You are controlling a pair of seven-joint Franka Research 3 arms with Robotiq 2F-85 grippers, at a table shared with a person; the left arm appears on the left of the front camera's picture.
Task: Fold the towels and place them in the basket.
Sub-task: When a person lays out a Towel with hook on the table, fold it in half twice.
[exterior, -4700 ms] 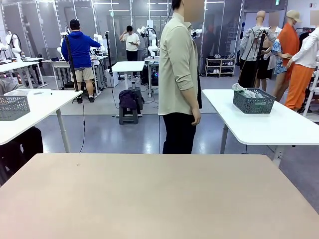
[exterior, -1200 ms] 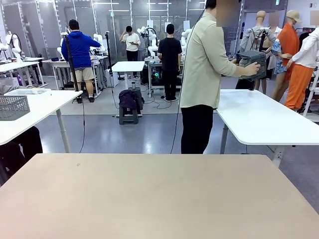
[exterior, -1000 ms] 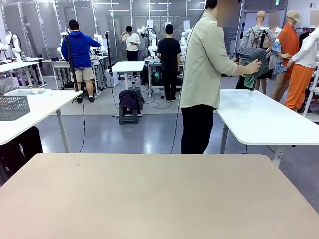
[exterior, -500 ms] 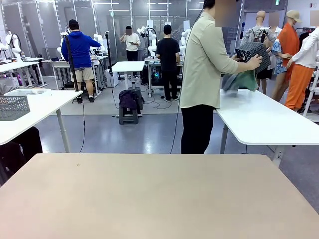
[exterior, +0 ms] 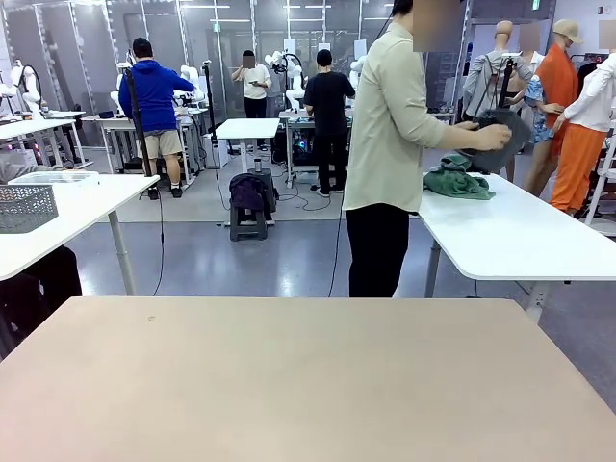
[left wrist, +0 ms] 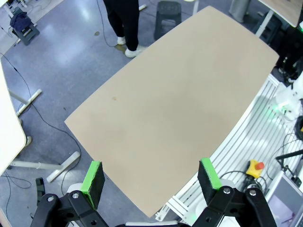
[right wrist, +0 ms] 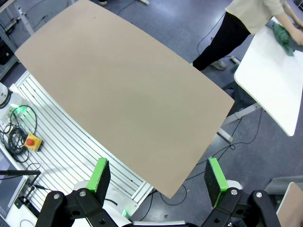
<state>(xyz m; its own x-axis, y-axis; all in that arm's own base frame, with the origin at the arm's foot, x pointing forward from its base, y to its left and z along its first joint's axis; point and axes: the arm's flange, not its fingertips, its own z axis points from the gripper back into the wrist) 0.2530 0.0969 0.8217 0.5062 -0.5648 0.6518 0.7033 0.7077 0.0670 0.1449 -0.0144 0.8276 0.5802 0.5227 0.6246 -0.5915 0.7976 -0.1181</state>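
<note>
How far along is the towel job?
Nothing is folded. The person holds the basket at the white side table, where the sea-green towel lies heaped. Left end effector and right end effector hang open above the tan table. Folding and basketing remain.

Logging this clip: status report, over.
Left gripper open, right gripper open, above tan table. Green towel heaped on white side table; person holds basket. Nothing blocking.

The towel [exterior: 458, 180] is sea-green; the basket [exterior: 513, 152] is dark grey. The near tabletop [exterior: 308, 385] is plain beige.
</note>
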